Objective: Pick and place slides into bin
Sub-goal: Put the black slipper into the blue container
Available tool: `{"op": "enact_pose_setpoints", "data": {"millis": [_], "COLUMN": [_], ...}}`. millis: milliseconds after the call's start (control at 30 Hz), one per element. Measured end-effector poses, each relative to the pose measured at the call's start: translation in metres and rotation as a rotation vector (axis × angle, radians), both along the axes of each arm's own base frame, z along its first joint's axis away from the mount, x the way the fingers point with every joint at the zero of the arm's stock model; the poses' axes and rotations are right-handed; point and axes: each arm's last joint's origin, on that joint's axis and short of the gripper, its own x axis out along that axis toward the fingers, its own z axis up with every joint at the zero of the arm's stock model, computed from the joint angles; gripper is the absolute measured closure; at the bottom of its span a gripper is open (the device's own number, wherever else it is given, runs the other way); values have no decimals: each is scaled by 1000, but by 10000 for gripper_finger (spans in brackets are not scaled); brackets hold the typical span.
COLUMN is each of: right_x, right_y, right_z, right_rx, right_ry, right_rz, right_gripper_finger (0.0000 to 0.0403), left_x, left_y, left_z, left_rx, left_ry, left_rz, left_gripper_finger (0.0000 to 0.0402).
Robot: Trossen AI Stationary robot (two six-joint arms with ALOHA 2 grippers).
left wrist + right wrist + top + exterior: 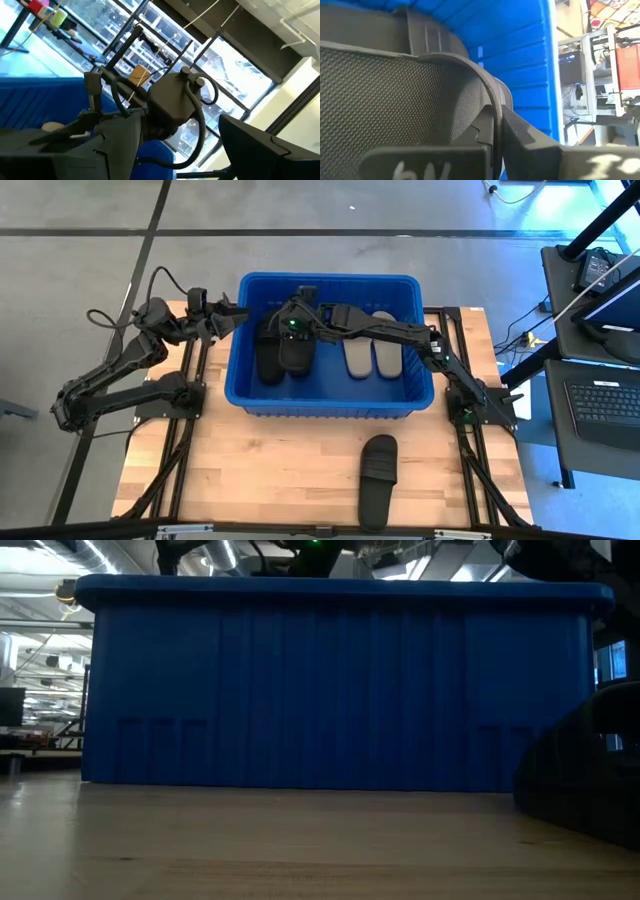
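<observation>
The blue bin stands at the table's far middle; its front wall fills the low view. Two light grey slides lie side by side in its right half and black slides in its left half. My right gripper reaches into the bin from the right and is shut on a black slide there. One more black slide lies flat on the table in front of the bin, also in the low view. My left gripper is open and empty just outside the bin's left rim. My right gripper pinches the black slide's wide strap at its edge between its two fingers, one on the meshed inner face and one on the outer face. The slide is inside the bin. I cannot tell whether it rests on the bin's floor.
The wooden table top lies bare in front of the bin, left of the loose black slide. Desks with a laptop and cables stand beyond the table's right edge.
</observation>
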Motion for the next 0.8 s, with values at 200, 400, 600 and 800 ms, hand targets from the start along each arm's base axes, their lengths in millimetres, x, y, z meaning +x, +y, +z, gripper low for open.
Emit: {"op": "enact_pose_setpoints", "data": {"millis": [200,400,600,800], "right_x": [0,2,4,4], "right_y": [5,25,44,52], "right_z": [-8,-33,-50,-52], "right_rx": [14,12,22,64], "right_ry": [25,116,147,137], "right_rz": [-7,17,37,37], "right_gripper_finger": [386,387,387,387], "left_x": [0,0,0,1], "left_y": [0,0,0,0], "left_z": [-2,-2,-2,-3], "left_rx": [-10,-12,-11,-13], "left_ry": [17,20,21,24], "left_rz": [-12,-14,-13,-13], "left_gripper_finger": [140,140,140,140]}}
